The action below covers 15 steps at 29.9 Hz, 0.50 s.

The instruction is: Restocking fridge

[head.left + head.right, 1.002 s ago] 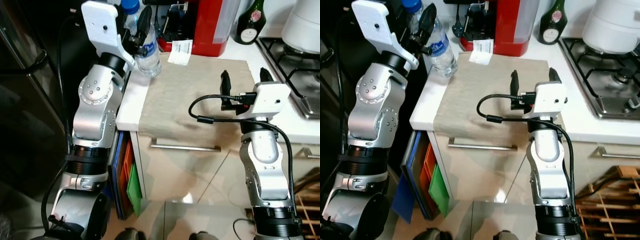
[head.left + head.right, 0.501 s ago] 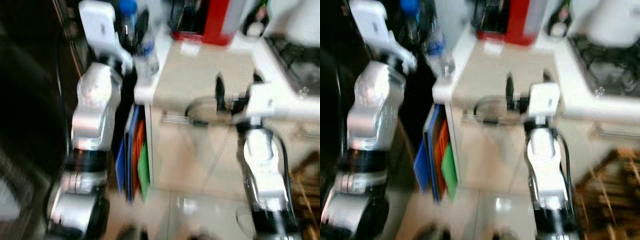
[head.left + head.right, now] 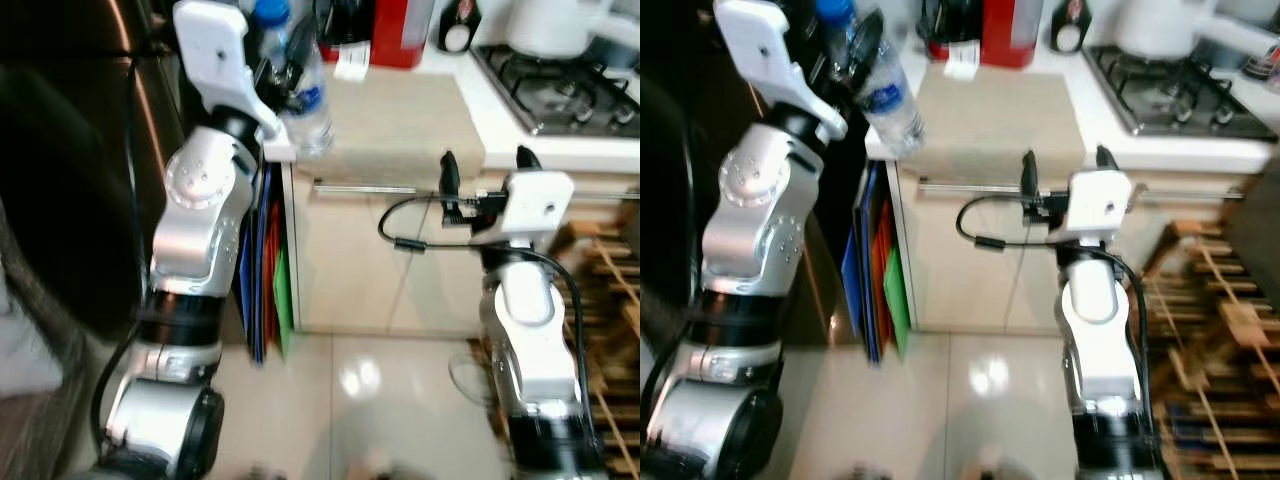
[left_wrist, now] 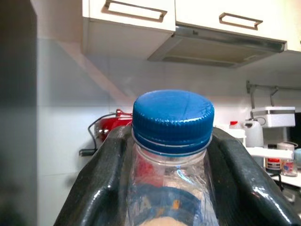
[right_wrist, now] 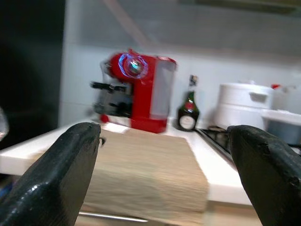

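My left gripper (image 3: 285, 62) is shut on a clear water bottle (image 3: 305, 110) with a blue cap (image 3: 270, 12) and blue label, holding it tilted above the counter's left corner. In the left wrist view the cap (image 4: 172, 116) sits between the two black fingers (image 4: 96, 188). My right gripper (image 3: 482, 163) stands open and holds nothing, raised above the counter's front edge. The dark fridge (image 3: 70, 180) stands at the left.
A beige cloth (image 3: 400, 120) covers the white counter (image 3: 500, 125). At its back stand a red coffee machine (image 3: 395, 30) and a dark bottle (image 3: 458, 25), with a gas hob (image 3: 560, 85) to the right. Coloured boards (image 3: 268, 270) stand beside the cabinet. A wooden rack (image 3: 610, 300) is at the right.
The camera has pulled back and shifted, so the counter now sits farther away and more floor shows. The bottle stays in my left gripper; the right gripper stays open.
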### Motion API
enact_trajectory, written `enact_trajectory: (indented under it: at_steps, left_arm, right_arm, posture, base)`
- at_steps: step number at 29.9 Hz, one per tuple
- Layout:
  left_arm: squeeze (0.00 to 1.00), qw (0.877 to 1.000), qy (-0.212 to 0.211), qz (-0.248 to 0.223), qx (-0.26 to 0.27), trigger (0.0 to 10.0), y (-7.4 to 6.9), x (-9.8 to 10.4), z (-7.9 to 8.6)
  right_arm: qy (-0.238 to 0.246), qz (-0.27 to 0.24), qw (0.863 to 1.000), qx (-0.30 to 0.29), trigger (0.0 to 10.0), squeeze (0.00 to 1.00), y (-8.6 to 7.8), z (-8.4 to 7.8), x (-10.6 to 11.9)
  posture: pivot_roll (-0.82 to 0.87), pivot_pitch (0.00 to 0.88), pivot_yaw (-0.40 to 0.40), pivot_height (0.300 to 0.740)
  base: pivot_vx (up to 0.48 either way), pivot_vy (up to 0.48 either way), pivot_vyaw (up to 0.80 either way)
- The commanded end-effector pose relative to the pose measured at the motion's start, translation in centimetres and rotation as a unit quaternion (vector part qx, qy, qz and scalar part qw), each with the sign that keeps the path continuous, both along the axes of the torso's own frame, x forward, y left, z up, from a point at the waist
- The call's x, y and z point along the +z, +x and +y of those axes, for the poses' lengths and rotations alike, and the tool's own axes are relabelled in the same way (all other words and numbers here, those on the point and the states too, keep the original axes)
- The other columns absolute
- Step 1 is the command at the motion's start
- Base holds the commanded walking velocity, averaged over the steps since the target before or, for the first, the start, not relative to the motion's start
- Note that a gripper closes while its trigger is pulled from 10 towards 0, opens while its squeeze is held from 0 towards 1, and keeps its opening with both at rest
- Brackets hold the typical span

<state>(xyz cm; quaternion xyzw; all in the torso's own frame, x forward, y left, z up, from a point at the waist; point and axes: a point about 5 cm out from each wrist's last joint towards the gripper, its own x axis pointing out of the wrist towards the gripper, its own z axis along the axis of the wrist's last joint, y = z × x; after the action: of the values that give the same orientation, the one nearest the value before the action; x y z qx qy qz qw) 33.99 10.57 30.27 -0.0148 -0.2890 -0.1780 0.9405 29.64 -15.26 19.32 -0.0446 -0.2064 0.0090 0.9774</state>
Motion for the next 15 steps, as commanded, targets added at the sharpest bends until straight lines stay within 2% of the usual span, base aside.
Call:
enact_trajectory:
  at_steps: [1, 10, 15]
  left_arm:
    - [0.00, 1.000, -0.005, -0.024, 0.000, 10.0, -0.46, 1.08, 0.06]
    - [0.00, 1.000, -0.007, -0.021, 0.000, 10.0, -0.50, 0.97, -0.01]
    - [0.00, 1.000, -0.029, -0.009, -0.005, 10.0, -0.46, 0.82, -0.01]
  right_arm:
    - [-0.004, -0.004, 1.000, 0.004, 10.0, 0.00, -0.05, 0.06, 0.20]
    - [-0.003, -0.002, 1.000, 0.008, 10.0, 0.00, 0.06, 0.12, 0.10]
    - [-0.001, -0.001, 1.000, 0.012, 10.0, 0.00, 0.11, 0.22, 0.04]
  posture:
    - [-0.12, 0.000, 0.041, 0.740]
    - [-0.12, 0.000, 0.038, 0.740]
    - [-0.12, 0.000, 0.036, 0.740]
  base:
    - [-0.281, 0.000, 0.00]
    - [-0.286, 0.000, 0.00]
    - [-0.294, 0.000, 0.00]
